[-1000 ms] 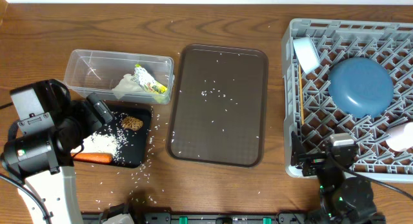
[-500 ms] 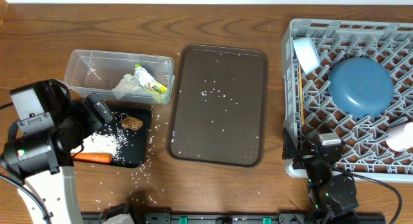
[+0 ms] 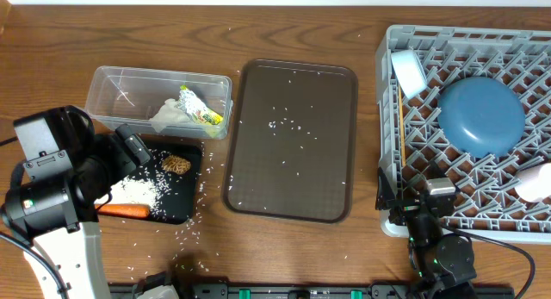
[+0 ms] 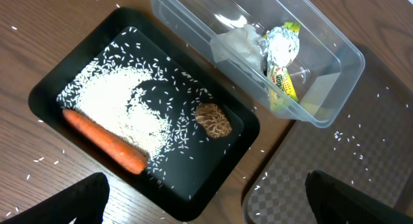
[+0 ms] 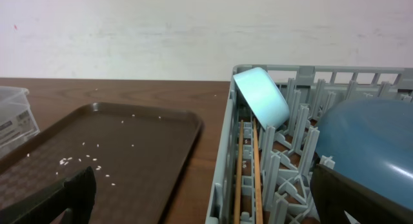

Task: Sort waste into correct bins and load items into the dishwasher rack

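On my left, the left pincer [image 4: 206, 208] hangs over the left end of the black tray [image 3: 182, 201], jaws wide apart and holding nothing. That tray sits on the worktop [image 3: 52, 40] and carries a heap of white rice [image 3: 136, 191], the orange carrot [image 3: 123, 210] lying along the heap's near side, and the brown lump [image 3: 176, 164] on its own toward the far right corner. More grains are scattered on the wood around the tray.

Just behind the tray, touching or nearly so, is the clear tub [image 3: 112, 88]. It holds the crumpled tissue [image 3: 165, 116] with the yellow-green wrapper [image 3: 202, 111] lying against it.

In the middle, the brown serving tray [image 3: 293, 178] has only loose grains [image 3: 275, 124] on it.

To the right is the grey rack [image 3: 383, 118]. The chopsticks [image 5: 240, 172] lie together in its leftmost channel. A pale-blue cup [image 3: 409, 71] leans tilted in its far left corner, and the dark-blue dish [image 3: 480, 116] rests on the pegs. A white bowl [image 3: 538, 183] is cut off at the frame edge.

The right pincer [image 5: 206, 204] sits at the rack's near left corner, jaws spread, empty.
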